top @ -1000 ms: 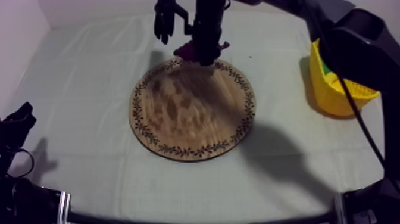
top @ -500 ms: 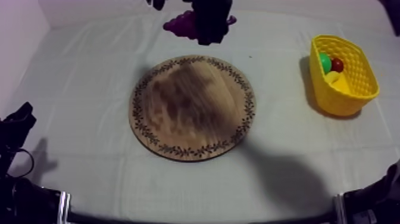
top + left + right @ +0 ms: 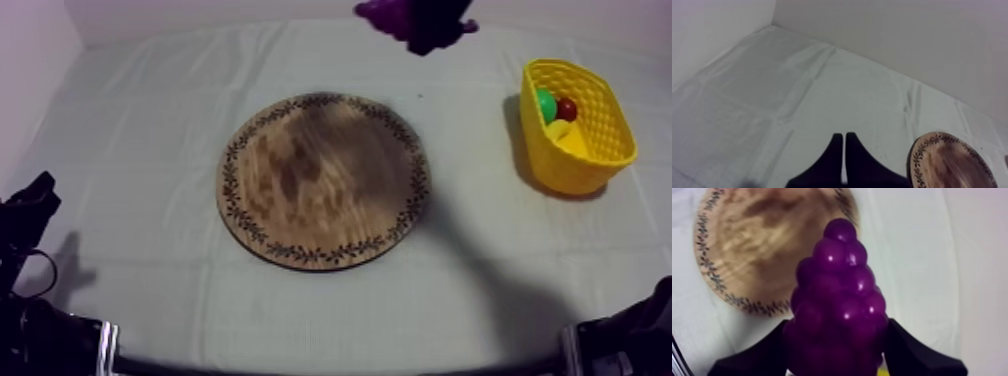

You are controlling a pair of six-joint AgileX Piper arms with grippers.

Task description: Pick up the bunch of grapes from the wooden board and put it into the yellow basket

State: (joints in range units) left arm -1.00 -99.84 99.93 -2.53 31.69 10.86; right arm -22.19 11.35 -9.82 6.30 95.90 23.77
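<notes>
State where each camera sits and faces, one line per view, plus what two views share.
Top view: above the table, slanting down on the wooden board and yellow basket; right gripper carries the bunch of grapes over the far side.
Left wrist view: behind the left gripper, facing across the cloth to the wall; fingers shut, empty.
Right wrist view: behind the right gripper, looking down past the held grapes at the board.
Shared: top and right wrist views both show grapes and board.
</notes>
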